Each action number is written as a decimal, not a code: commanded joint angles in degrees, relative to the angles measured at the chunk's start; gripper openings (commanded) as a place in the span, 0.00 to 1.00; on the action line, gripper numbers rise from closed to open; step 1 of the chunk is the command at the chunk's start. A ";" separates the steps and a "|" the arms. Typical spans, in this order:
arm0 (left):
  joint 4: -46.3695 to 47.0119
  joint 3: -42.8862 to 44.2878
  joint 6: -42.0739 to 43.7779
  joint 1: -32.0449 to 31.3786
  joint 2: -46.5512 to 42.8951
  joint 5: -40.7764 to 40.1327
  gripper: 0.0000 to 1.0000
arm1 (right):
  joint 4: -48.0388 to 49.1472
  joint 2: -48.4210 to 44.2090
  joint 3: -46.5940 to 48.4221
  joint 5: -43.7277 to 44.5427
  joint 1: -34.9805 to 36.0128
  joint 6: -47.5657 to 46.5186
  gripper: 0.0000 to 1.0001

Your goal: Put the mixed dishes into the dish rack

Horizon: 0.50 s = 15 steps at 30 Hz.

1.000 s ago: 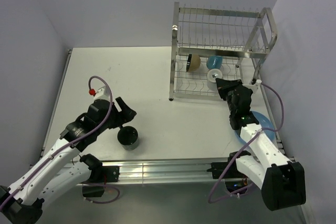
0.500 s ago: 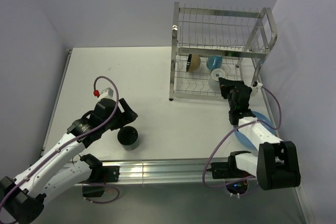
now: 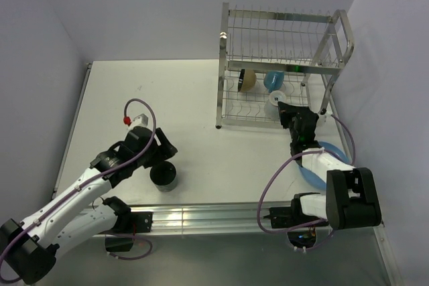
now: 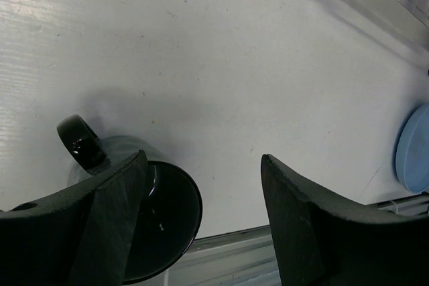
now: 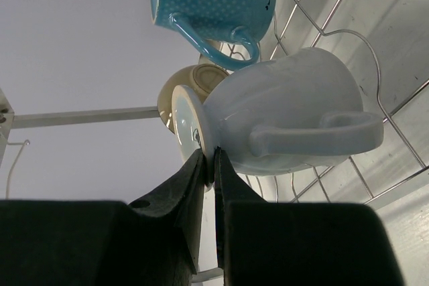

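Currently, white mug (image 5: 281, 118), base edge pinched by right hand (image 5: 209, 159), is judged being seated in dish rack (image 3: 231, 15) lower tier, upper right; release is called for next. Lower left on the surface (image 3: 188, 92), dark mug (image 4: 164, 209) is overhung by spread left hand (image 4: 202, 159).

Light: bright, even, diffuse.
Shadows: soft, beside dark mug (image 4: 171, 205) on table (image 4: 201, 65).
Glare: faint sheen on white mug (image 5: 288, 112).

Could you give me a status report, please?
Left end effector open, hovering at dark mug. Right end effector shut on base edge of white mug, inside dish rack. Light blue plate not yet loaded. Nothing obstructing.
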 commanded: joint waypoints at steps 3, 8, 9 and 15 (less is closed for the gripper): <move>-0.23 0.63 -2.13 -2.40 -1.01 -0.87 0.74 | 6.39 0.78 0.88 -0.01 -0.53 -2.10 0.12; -1.02 0.63 -5.11 -6.53 -1.19 -1.92 0.74 | 7.00 0.61 1.23 -2.39 -0.88 -3.86 0.61; -1.11 0.71 -5.46 -7.23 -1.19 -2.27 0.74 | 6.92 0.52 1.32 -2.92 -0.97 -4.04 0.64; -3.04 0.89 -7.40 -10.31 -0.48 -3.95 0.75 | 6.92 -0.97 1.76 -5.91 -1.76 -5.09 0.73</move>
